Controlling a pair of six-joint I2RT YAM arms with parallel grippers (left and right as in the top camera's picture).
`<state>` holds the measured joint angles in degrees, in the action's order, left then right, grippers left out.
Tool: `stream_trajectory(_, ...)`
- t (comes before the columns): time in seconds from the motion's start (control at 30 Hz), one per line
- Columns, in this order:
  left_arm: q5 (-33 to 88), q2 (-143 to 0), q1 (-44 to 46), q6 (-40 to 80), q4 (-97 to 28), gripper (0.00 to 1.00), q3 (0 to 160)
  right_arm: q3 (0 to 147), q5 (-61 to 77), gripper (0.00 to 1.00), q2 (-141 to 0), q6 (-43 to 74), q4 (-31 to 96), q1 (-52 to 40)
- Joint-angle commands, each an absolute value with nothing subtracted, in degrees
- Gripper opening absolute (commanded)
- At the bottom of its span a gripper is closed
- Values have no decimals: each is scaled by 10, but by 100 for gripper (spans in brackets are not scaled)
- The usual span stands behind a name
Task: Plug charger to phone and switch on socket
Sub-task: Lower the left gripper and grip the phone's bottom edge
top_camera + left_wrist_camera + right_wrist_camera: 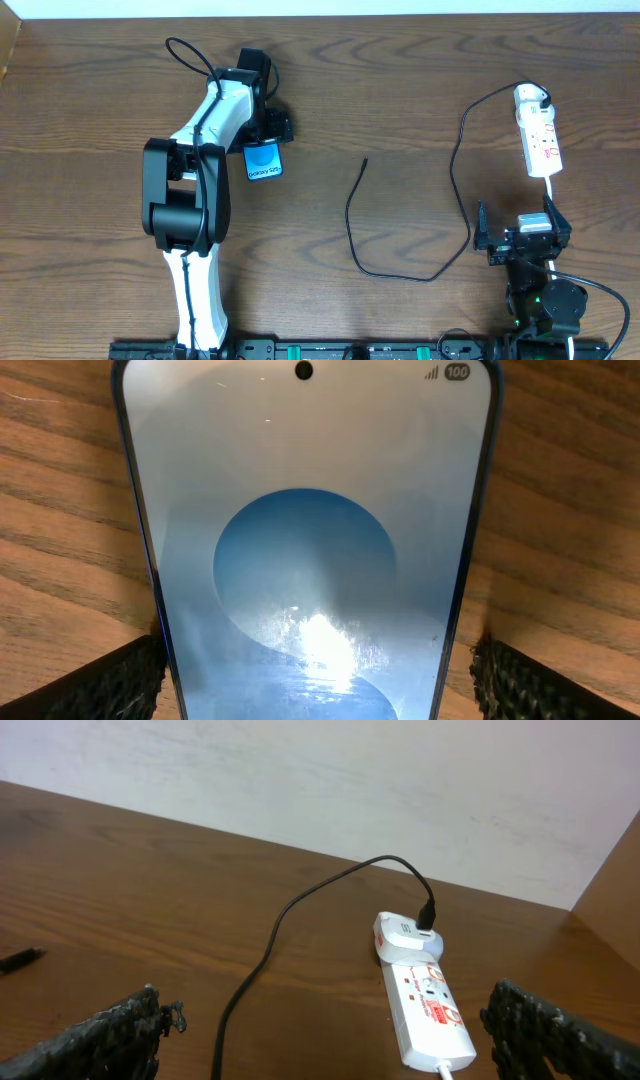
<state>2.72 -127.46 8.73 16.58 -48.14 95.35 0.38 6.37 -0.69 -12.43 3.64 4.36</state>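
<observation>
Black, thin and limp: the charger (348,212) weighs next to nothing and will flop, so it is judged best taken just behind its small plug tip. That tip lies free in the middle of the wooden table (100,100), well apart from the phone (264,160). Its white plug sits in the socket (540,140), a white strip with red markings at far right.

The phone, glass-faced with a lit blue screen and dark rim, lies flat just left of centre. It is judged rigid, smooth and liable to slide, and wants bracing at its long edges.

Left gripper (320,685): fingers spread wide, straddling the phone, no pinch. Right gripper (520,226): fingers spread wide, empty, near the socket's cord end.
</observation>
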Motion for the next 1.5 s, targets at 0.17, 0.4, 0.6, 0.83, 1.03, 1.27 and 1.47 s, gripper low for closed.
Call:
stream_trajectory(0.17,39,-1285,87,168,-487,98,935,3,61,99,-3,-129,39,41)
stream_trajectory(0.4,39,-1285,87,168,-487,98,929,3,61,99,-3,-129,39,41)
stream_trajectory(0.6,39,-1285,87,168,-487,98,928,3,61,99,-3,-129,39,41)
stream_trajectory(0.83,39,-1285,87,168,-487,98,928,3,61,99,-3,-129,39,41)
stream_trajectory(1.03,39,-1285,87,168,-487,90,928,3,61,99,-3,-129,39,41)
stream_trajectory(1.27,39,-1285,87,168,-486,83,928,3,61,99,-3,-129,39,41)
stream_trajectory(1.47,39,-1285,87,168,-481,79,928,3,61,99,-3,-129,39,41)
